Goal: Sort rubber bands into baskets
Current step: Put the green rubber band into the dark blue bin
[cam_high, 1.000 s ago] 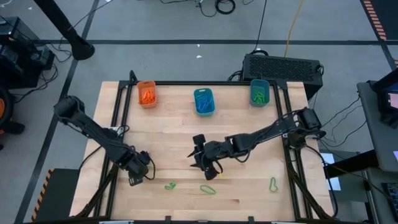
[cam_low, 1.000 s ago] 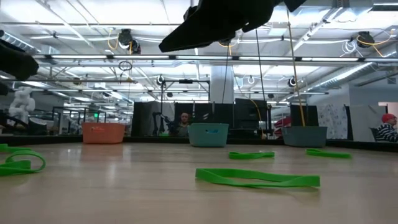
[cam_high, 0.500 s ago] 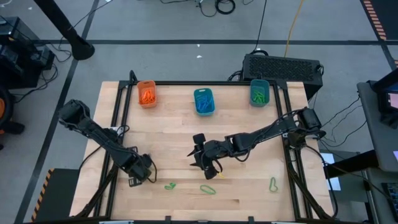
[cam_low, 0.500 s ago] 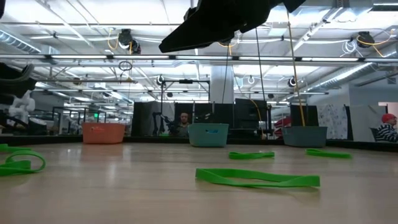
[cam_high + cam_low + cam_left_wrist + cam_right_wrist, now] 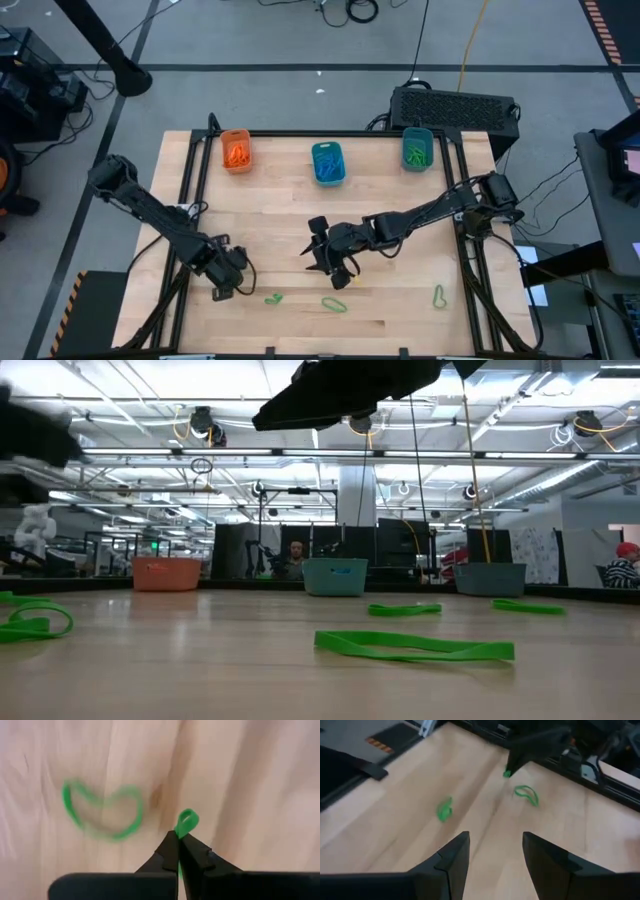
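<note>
My left gripper (image 5: pixel 222 290), pointing down near the table's near-left corner, is shut on a green rubber band (image 5: pixel 187 822). A second green band (image 5: pixel 272 298) lies flat on the wood just right of it, and two more (image 5: pixel 334 304) (image 5: pixel 438 296) lie along the near edge. My right gripper (image 5: pixel 318 248) hangs open over the table's middle, above the wood, with nothing between its fingers. At the far edge stand the orange basket (image 5: pixel 236 150) and two teal baskets (image 5: pixel 328 162) (image 5: pixel 417 148), all holding bands. My left gripper pinches the green band between its two fingertips (image 5: pixel 172 851), coming from above. A small loop of the band (image 5: pixel 189 819) sticks out past the tips. That loop is lifted clear of the wood.
A black box (image 5: pixel 455 108) sits behind the far right corner, and black frame rails (image 5: pixel 190 190) run along the table's left and right sides. Bare wood lies between the baskets and the arms.
My left gripper has shut on a green band near the near-left corner and has rolled a little about its own axis while staying over the same spot. The other bands lie as before.
</note>
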Controlling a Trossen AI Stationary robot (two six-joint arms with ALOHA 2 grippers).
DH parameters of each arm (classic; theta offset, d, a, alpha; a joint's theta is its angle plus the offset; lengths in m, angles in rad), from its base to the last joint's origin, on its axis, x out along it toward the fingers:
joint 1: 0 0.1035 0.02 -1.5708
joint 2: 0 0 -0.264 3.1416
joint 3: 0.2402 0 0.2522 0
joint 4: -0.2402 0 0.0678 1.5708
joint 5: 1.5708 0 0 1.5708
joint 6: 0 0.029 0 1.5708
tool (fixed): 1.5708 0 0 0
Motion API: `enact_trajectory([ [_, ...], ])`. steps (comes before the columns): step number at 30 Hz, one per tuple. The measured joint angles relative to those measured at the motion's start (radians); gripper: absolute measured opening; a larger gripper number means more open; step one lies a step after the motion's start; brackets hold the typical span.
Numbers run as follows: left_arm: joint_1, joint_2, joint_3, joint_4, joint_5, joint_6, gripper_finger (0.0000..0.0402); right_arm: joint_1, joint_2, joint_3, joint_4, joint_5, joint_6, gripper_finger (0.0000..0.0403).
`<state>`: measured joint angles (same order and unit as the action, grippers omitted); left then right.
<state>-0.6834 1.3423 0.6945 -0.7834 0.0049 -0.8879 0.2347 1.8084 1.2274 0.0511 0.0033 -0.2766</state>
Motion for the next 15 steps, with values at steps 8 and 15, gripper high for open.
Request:
enact_trajectory([
  [8, 0.000, -0.153, 0.009, 0.260, -0.270, 0.147, 0.0002, -0.024, 0.000, 0.000, 0.113, -0.113, 0.053, 0.0175],
  [15, 0.021, -0.190, 0.010, 0.500, -0.505, 0.305, 0.0001, -0.023, 0.013, 0.000, 0.238, -0.114, 0.102, 0.0175],
])
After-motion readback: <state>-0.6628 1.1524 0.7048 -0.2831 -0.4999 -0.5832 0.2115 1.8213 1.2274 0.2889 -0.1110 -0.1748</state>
